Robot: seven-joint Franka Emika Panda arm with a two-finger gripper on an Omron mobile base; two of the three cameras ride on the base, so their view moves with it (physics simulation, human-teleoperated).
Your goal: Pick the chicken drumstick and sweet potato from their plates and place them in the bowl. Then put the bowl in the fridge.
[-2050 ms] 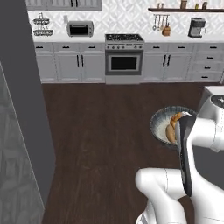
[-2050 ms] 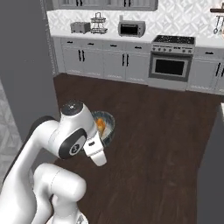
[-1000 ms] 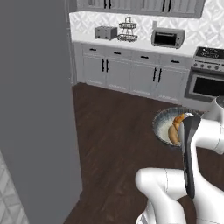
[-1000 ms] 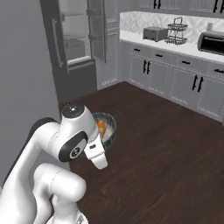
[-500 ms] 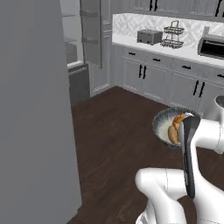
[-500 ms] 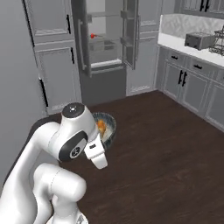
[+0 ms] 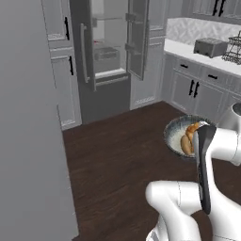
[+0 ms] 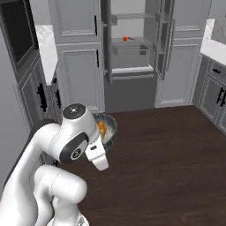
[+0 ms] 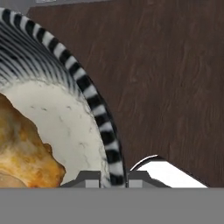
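Now clamped on the bowl rim, hand carrying chicken drumstick above dark wood floor; open fridge ahead, toaster on worktop.

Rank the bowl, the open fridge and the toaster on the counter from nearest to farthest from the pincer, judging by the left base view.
1. The bowl: held at the pincer, whose fingers straddle its rim, at right.
2. The toaster: on the counter at upper right, beyond the bowl.
3. The fridge: doors open, across the dark floor at upper centre, seemingly farthest, though only slightly beyond the toaster.
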